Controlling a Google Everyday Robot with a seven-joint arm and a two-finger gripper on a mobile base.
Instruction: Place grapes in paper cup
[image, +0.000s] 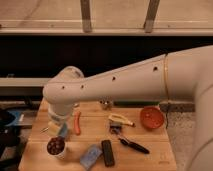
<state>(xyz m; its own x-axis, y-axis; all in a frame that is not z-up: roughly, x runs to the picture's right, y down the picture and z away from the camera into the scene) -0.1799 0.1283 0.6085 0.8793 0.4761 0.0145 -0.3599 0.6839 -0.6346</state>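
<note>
The dark reddish-purple grapes (55, 145) sit inside the white paper cup (57, 151), which stands near the front left of the wooden table (150, 150). My gripper (59, 130) hangs at the end of the big white arm, just above and slightly behind the cup, apart from the grapes. The wrist hides most of the gripper.
An orange-red carrot-like piece (77, 122) lies right of the gripper. A small metal cup (105, 104) stands at the back. An orange bowl (151, 118), a yellow item (120, 119), a black utensil (132, 145), a black bar (107, 153) and a blue packet (91, 156) lie to the right.
</note>
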